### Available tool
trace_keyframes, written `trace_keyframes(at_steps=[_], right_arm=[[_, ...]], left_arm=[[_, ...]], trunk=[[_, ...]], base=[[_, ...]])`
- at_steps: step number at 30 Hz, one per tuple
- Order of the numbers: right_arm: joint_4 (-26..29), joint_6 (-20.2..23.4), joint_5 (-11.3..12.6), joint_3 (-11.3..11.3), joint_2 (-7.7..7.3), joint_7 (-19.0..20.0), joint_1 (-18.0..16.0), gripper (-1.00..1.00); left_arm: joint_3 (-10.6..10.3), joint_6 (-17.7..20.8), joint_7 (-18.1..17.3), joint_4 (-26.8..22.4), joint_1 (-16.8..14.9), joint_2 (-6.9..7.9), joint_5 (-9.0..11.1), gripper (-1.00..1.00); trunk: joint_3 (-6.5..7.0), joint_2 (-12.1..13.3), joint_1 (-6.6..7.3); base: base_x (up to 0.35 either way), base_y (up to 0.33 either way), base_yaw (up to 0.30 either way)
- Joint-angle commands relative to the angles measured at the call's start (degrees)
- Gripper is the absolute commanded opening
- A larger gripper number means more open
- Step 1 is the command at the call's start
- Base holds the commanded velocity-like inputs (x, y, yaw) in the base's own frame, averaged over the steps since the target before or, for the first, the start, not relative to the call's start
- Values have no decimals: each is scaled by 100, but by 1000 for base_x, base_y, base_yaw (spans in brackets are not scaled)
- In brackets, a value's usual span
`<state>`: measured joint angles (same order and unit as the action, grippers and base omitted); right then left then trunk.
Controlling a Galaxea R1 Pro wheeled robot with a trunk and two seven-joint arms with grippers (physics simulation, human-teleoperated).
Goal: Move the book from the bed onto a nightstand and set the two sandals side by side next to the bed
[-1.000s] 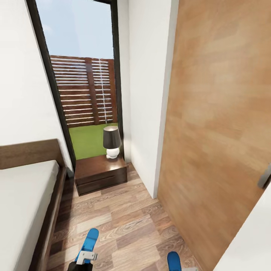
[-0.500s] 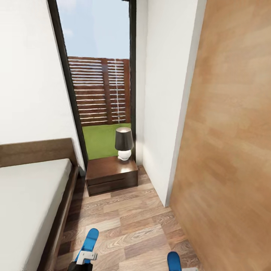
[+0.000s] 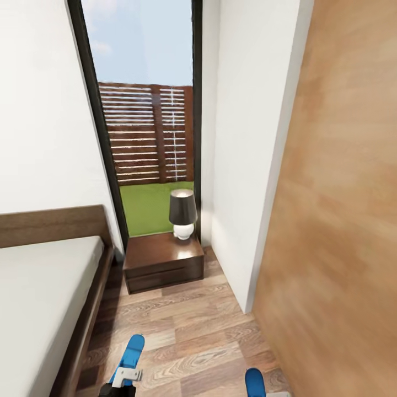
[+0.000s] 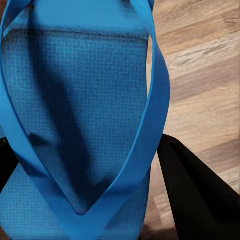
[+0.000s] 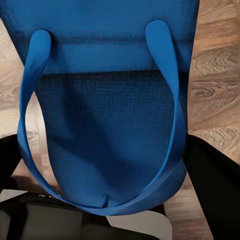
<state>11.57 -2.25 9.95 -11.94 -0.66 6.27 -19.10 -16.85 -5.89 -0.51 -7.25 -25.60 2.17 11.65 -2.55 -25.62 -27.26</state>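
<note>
Both bright blue sandals are held above the wood floor. My left gripper (image 3: 125, 380) is shut on one sandal (image 3: 133, 351); up close its sole (image 4: 75, 105) lies between black fingers (image 4: 197, 200). My right gripper (image 5: 107, 170) is shut on the other sandal (image 3: 254, 382), whose sole (image 5: 105, 115) spans the fingers (image 5: 215, 190). The bed (image 3: 38, 292) lies at the left, with a pale mattress and a dark wood frame. A nightstand (image 3: 162, 263) stands ahead beside its headboard. The book is out of view.
A dark-shaded lamp (image 3: 182, 214) stands on the nightstand's back right corner. Behind it is a tall window (image 3: 146, 138) onto grass and a fence. A white wall corner (image 3: 245, 165) and a brown wooden door (image 3: 342, 220) close the right side. A wood-floor strip (image 3: 187, 331) runs between bed and wall.
The whole head view has shifted: the camera turned left, so the nightstand and window sit further right and the door handle has left the picture. Both sandals stay held.
</note>
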Motion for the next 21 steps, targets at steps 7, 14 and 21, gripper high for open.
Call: trace_keyframes(at_steps=[7, 14, 21], right_arm=[[-8, -21, 69, -45, -4, 15, -6, -100], [-7, -21, 69, -45, -4, 15, -6, -100], [-6, -21, 69, -45, -4, 15, -6, -100]], left_arm=[[-46, -16, -10, 4, -6, 2, 48, -100], [-47, -17, -10, 4, -6, 2, 48, -100], [-47, -41, -10, 7, -6, 2, 48, -100]], trunk=[[-12, -11, -6], [-12, -11, -6], [-12, -11, -6]], base=[[301, -4, 1], [279, 0, 0], [326, 0, 0]])
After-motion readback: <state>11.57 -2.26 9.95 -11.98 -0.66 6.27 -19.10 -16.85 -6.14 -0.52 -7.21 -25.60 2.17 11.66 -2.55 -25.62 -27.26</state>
